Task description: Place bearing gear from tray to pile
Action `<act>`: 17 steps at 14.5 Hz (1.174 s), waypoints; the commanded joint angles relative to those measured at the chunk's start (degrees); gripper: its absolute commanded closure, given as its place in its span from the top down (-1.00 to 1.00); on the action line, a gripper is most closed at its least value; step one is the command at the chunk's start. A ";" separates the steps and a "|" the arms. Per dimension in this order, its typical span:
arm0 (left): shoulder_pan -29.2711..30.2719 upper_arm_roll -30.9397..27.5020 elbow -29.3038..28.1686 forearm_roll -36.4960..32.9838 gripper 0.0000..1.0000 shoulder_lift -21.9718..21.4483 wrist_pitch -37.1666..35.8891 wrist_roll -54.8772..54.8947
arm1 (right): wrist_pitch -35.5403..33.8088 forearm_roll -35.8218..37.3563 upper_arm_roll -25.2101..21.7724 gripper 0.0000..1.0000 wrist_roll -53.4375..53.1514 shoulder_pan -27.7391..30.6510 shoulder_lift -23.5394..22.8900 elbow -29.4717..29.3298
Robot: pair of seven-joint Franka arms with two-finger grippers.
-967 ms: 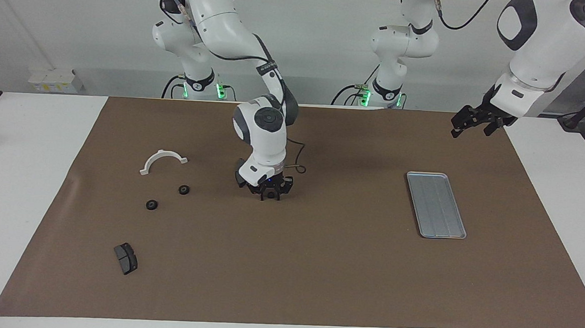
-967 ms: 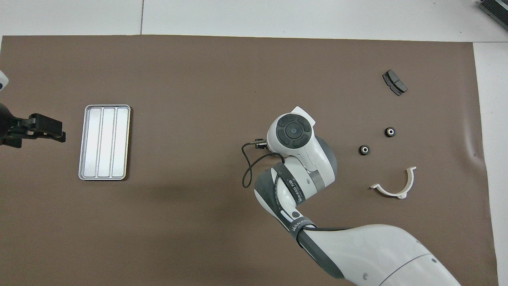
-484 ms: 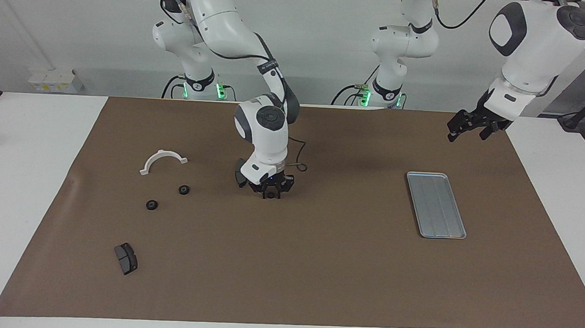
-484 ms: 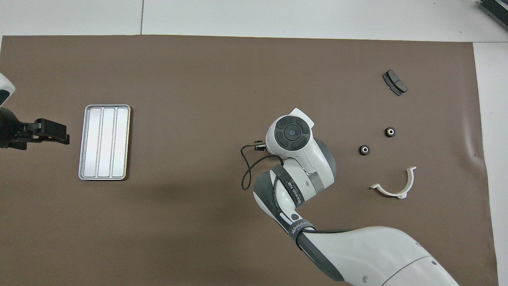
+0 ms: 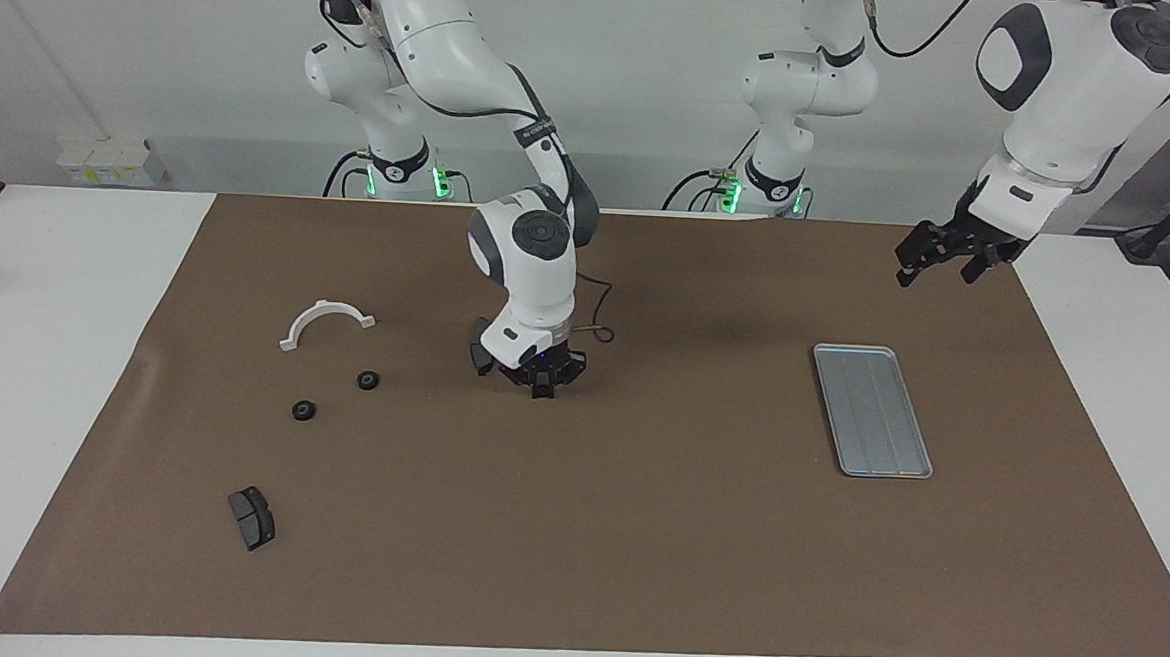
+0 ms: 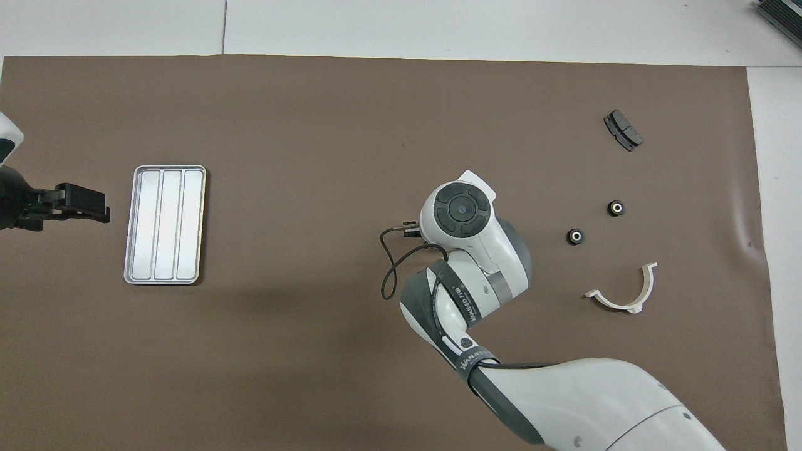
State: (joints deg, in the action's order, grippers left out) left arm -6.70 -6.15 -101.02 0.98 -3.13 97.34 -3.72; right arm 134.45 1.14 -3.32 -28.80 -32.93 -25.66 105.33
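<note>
Hiding beneath its own wrist overhead, right claw (image 5: 542, 390).

From overhead, we cannot see the right gripper (image 5: 542, 387): its own wrist covers it at mid-frame. The left arm (image 6: 9, 203) is cut off at the left edge. The left gripper's finger gap is wide.

Right arm is reaching out over the bench's middle, wrist bent straight down, right gripper (image 5: 543, 389) hanging low above the surface. Left arm is holding raised at its own end, left gripper (image 5: 934, 255) angling downward.
</note>
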 commanded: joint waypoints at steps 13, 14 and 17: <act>0.73 -0.27 -2.16 -0.98 1.00 -1.96 1.63 0.56 | 2.82 -0.70 -0.20 -1.00 17.89 26.06 6.07 3.13; 0.73 -0.27 -2.16 -0.98 1.00 -1.96 1.63 0.56 | 4.05 -0.70 -0.19 -1.00 18.08 26.51 4.58 3.13; 0.73 -0.27 -2.16 -0.98 1.00 -1.96 1.63 0.56 | 7.66 -0.79 -0.19 0.21 18.16 26.34 1.67 3.13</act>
State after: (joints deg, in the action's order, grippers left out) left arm -6.40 -6.69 -101.03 0.98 -3.21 98.08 -3.50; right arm 140.17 1.07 -4.31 -11.96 -7.26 -22.71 108.38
